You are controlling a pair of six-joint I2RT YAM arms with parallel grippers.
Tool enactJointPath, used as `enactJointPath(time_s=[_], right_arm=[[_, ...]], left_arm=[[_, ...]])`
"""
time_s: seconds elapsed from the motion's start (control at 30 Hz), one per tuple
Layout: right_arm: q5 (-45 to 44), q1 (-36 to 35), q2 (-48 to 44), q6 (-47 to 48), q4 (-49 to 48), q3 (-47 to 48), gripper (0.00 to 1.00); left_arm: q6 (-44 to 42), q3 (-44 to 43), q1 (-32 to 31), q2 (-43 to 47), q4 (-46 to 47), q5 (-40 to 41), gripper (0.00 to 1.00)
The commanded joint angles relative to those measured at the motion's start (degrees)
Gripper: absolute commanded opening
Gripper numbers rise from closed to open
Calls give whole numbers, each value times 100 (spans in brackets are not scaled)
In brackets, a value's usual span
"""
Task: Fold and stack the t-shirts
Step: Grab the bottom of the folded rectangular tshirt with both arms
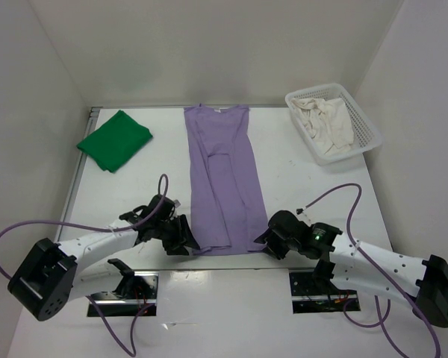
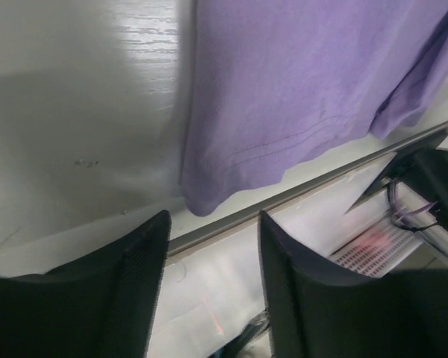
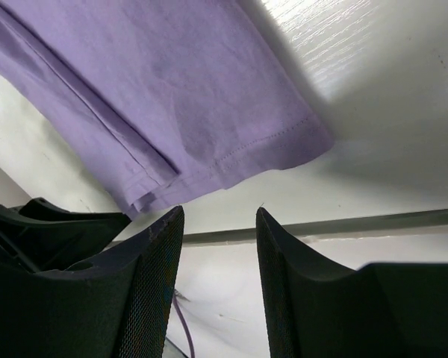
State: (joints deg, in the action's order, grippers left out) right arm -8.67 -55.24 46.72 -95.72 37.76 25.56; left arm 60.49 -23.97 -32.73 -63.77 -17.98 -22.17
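The lavender t-shirt [image 1: 222,179] lies as a long narrow strip down the middle of the table, sleeves folded in, its hem at the near edge. My left gripper [image 1: 188,240] sits just left of the hem's near-left corner [image 2: 201,200], open with nothing between its fingers. On the other side, my right gripper [image 1: 263,240] stands open beside the near-right corner [image 3: 306,142], empty. A green t-shirt [image 1: 114,139] lies folded at the far left. The cream t-shirt [image 1: 327,123] is crumpled inside the basket.
A white mesh basket [image 1: 358,112] stands at the far right. The table's near metal edge [image 2: 299,192] runs just below the hem. Purple cables loop beside both arms.
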Motion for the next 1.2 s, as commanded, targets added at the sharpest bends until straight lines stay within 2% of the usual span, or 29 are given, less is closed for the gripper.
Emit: enactJointPath(time_s=[0.0,0.1,0.3,0.43,0.53,0.7,0.8,1.0,1.1,1.17], right_arm=[[-284,22,-31,-131,74,-16,49],[-285,22,-31,-200,135,-69,49],[-285,22,-304,-386,135,-358,49],[-285,22,-427,-499,206,-412,49],[-145,22,-427,-500,48,-517,49],[-83,22,46,-439,-295,-517,49],[31,22,232,-438,-497,-517,49],[4,22,-75,-438,-567,-701,49],[128,22,310,-369,-1094,-754,51],[-46,22,670,-202,-877,-309,52]], left_arm=[[112,-3,-128,-170,365,-200,55],[217,-3,-189,-303,593,-200,44],[165,-266,-190,-558,551,-86,0],[-45,-84,239,152,-186,-58,0],[-46,111,329,294,-337,-208,0],[-327,-161,390,295,-760,73,0],[-205,-222,390,234,-1197,256,0],[103,-854,390,163,-2393,977,0],[103,-855,390,163,-2282,1048,0],[-54,-1012,390,163,-2228,1048,0]])
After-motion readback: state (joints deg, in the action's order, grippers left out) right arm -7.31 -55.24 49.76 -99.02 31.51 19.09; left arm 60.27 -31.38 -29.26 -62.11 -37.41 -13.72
